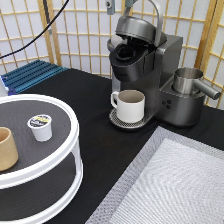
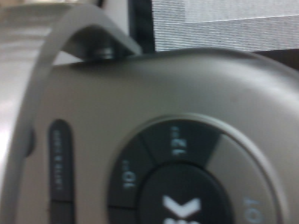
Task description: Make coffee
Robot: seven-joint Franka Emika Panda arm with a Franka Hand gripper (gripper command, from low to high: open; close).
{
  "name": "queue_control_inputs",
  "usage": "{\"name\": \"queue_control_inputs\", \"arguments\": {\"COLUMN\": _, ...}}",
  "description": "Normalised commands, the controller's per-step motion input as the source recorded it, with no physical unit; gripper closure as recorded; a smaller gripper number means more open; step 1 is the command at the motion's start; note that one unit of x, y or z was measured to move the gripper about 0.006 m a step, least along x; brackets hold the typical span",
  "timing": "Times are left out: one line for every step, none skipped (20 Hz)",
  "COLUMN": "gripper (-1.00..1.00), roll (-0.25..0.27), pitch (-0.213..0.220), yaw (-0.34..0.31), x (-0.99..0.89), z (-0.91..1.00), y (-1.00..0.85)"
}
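Observation:
The coffee pod [image 1: 40,126], white with a dark yellow-labelled lid, stands upright on the top tier of a round white tray [image 1: 70,150]. The grey coffee machine [image 1: 160,75] has its lid [image 1: 137,29] tilted up, its handle [image 1: 158,17] raised and its dark pod chamber [image 1: 127,52] exposed. A white mug [image 1: 131,105] sits on the drip plate under the spout. My gripper [image 1: 118,5] shows only partly at the exterior view's top edge, just above the lid and handle. The wrist view is filled by the lid's dark buttons [image 2: 168,175] and the handle [image 2: 26,60].
A tan handleless cup [image 1: 6,148] stands on the tray to the exterior view's left of the pod. A metal jug [image 1: 189,81] sits on the machine's right side. A grey mat [image 1: 170,185] lies at bottom right, a blue rack [image 1: 35,75] at back left.

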Motion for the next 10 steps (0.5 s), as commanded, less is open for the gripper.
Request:
{"name": "queue_control_inputs", "arguments": {"gripper": -1.00, "roll": -0.020, "pitch": 0.212, "yaw": 0.000, "x": 0.79, "z": 0.39, "y": 0.61}}
{"name": "queue_control_inputs", "arguments": {"gripper": -1.00, "roll": -0.006, "pitch": 0.218, "yaw": 0.000, "x": 0.79, "z": 0.38, "y": 0.57}}
{"name": "queue_control_inputs", "arguments": {"gripper": -1.00, "roll": 0.000, "pitch": 0.198, "yaw": 0.000, "x": 0.69, "z": 0.40, "y": 0.45}}
{"name": "queue_control_inputs", "arguments": {"gripper": -1.00, "roll": 0.000, "pitch": 0.155, "yaw": -0.010, "x": 0.45, "z": 0.43, "y": 0.31}}
{"name": "queue_control_inputs", "arguments": {"gripper": -1.00, "roll": -0.001, "pitch": 0.120, "yaw": -0.014, "x": 0.34, "z": 0.49, "y": 0.17}}
{"name": "queue_control_inputs", "arguments": {"gripper": -1.00, "roll": -0.016, "pitch": 0.089, "yaw": -0.001, "x": 0.19, "z": 0.56, "y": 0.00}}
{"name": "queue_control_inputs", "arguments": {"gripper": -1.00, "roll": -0.022, "pitch": 0.083, "yaw": -0.014, "x": 0.15, "z": 0.52, "y": 0.00}}
{"name": "queue_control_inputs", "arguments": {"gripper": -1.00, "roll": -0.035, "pitch": 0.087, "yaw": -0.006, "x": 0.09, "z": 0.60, "y": -0.18}}
{"name": "queue_control_inputs", "arguments": {"gripper": -1.00, "roll": -0.061, "pitch": 0.076, "yaw": -0.008, "x": 0.06, "z": 0.60, "y": -0.31}}
{"name": "queue_control_inputs", "arguments": {"gripper": -1.00, "roll": -0.077, "pitch": 0.039, "yaw": -0.018, "x": 0.03, "z": 0.56, "y": -0.38}}
